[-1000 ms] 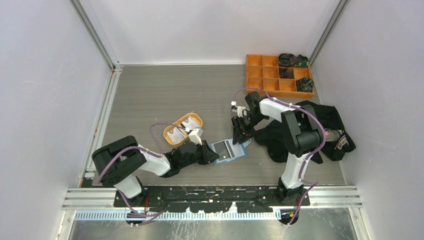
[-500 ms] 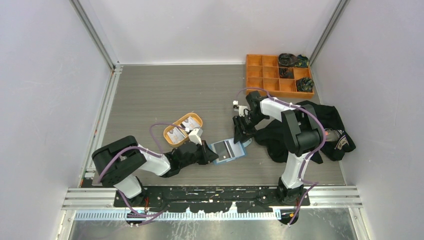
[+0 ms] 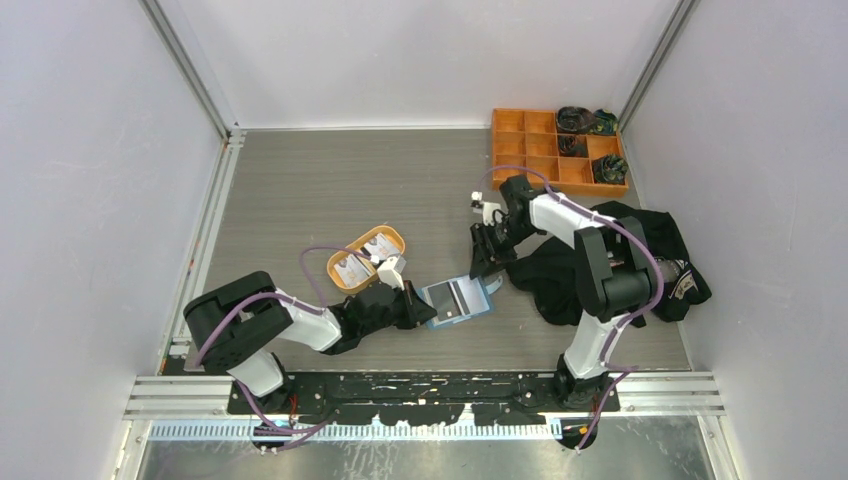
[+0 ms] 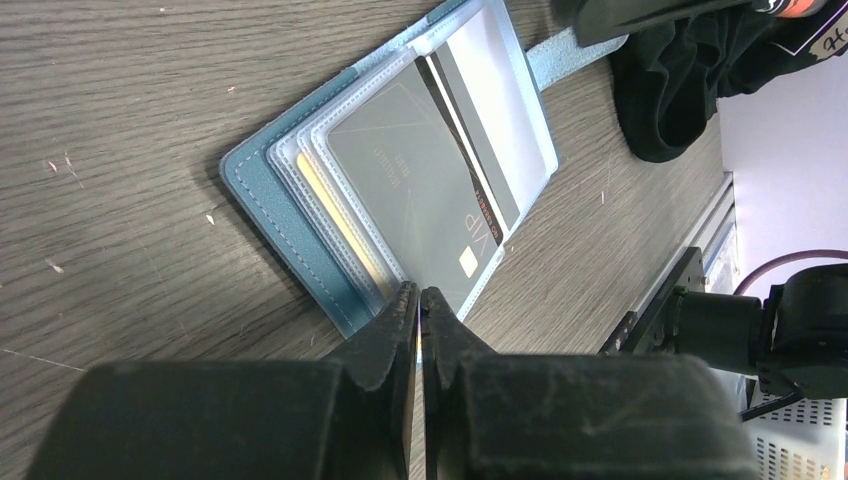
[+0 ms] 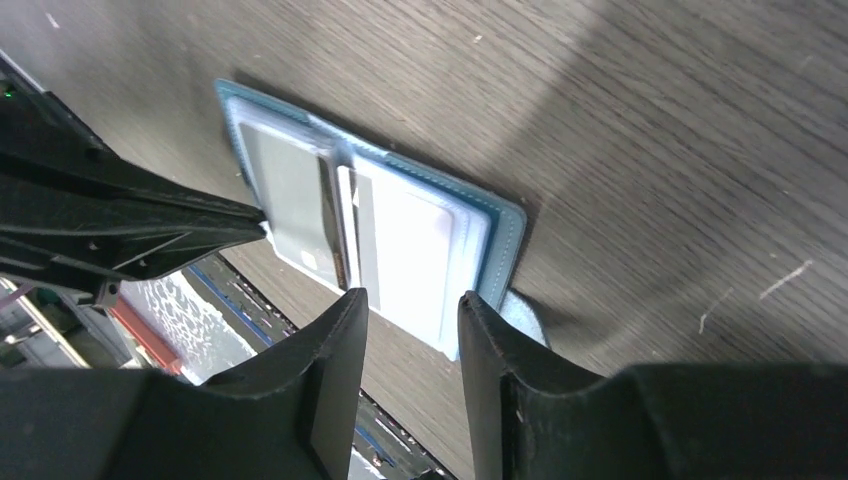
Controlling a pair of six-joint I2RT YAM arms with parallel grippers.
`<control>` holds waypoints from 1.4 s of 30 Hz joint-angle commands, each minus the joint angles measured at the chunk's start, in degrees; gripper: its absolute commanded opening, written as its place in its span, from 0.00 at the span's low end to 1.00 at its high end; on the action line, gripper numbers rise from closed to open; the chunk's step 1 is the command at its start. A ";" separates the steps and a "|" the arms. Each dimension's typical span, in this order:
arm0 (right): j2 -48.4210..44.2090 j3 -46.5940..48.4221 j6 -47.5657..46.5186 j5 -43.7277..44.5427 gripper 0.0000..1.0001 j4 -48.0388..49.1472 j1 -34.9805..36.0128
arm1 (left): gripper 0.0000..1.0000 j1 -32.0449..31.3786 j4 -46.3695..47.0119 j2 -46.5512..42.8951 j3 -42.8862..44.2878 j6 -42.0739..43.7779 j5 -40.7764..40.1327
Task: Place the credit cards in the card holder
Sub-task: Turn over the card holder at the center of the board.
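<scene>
The blue card holder (image 3: 478, 309) lies open on the table, its clear pockets up, also in the left wrist view (image 4: 290, 215) and the right wrist view (image 5: 505, 235). A grey credit card (image 4: 420, 190) sits in the left pocket, and a lighter card with a dark stripe (image 4: 500, 110) in the other. My left gripper (image 3: 428, 308) is shut at the holder's near left edge (image 4: 420, 297). My right gripper (image 3: 482, 265) hangs open above the holder's far side (image 5: 412, 300), near the snap tab (image 5: 520, 315), holding nothing. Two more white cards (image 3: 365, 256) lie in the orange oval tray (image 3: 335, 275).
An orange compartment box (image 3: 510, 150) with dark items stands at the back right. A black cloth (image 3: 560, 285) is heaped under the right arm, just right of the holder. The table's metal front rail (image 3: 430, 385) runs close in front of the holder.
My left jaws have closed further at the holder's edge. My right gripper has drawn back slightly up and right from the holder. The holder has not moved.
</scene>
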 commanded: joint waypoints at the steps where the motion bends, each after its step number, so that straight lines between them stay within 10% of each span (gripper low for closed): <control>1: -4.03 0.69 -1.84 -3.24 0.44 -0.45 -0.45 | 0.06 -0.14 -3.27 -0.38 0.64 1.12 -1.70; 42: 1.28 2.42 -5.61 -2.44 0.41 -4.01 1.75 | 0.06 -0.20 -2.68 -0.24 0.56 0.94 -1.33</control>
